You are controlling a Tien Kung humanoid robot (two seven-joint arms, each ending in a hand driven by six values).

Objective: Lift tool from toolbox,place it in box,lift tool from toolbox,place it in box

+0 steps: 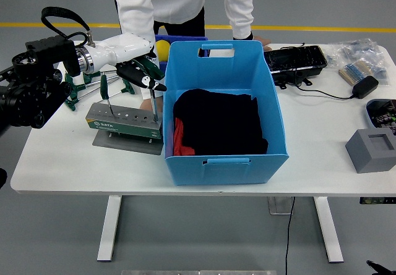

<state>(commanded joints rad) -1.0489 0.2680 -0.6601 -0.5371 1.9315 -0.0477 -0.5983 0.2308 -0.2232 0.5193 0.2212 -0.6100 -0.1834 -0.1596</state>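
- Screwdriver [150, 77] with a green handle sits in the left hand [137, 72], whose black fingers are curled around it; its thin shaft points down to the right end of the toolbox [124, 121], and whether the tip is free of its hole is hard to tell
- Head view, left side: the toolbox is a grey-green holder block on a grey base plate, just beside the left wall of the blue box [224, 111]; a second green-handled screwdriver [104, 93] stands upright in a hole near its left end
- More green-handled tools [73, 94] lie on the white table [62, 157] behind the toolbox, partly hidden by the arm
- Head view, middle: the blue box stands open with a black cloth [218, 120] inside and a strip of red [178, 136] at its left edge
- Head view, far side: a person in a white top [179, 3] stands at the table; one hand [153, 105] reaches down between toolbox and box, touching the toolbox's right end
- Head view, right side: a black tray [296, 60], a cable with an adapter [365, 86] and a grey foam block [371, 149] lie well apart from the box
- Robot's right hand shows only its tip, at the bottom right corner
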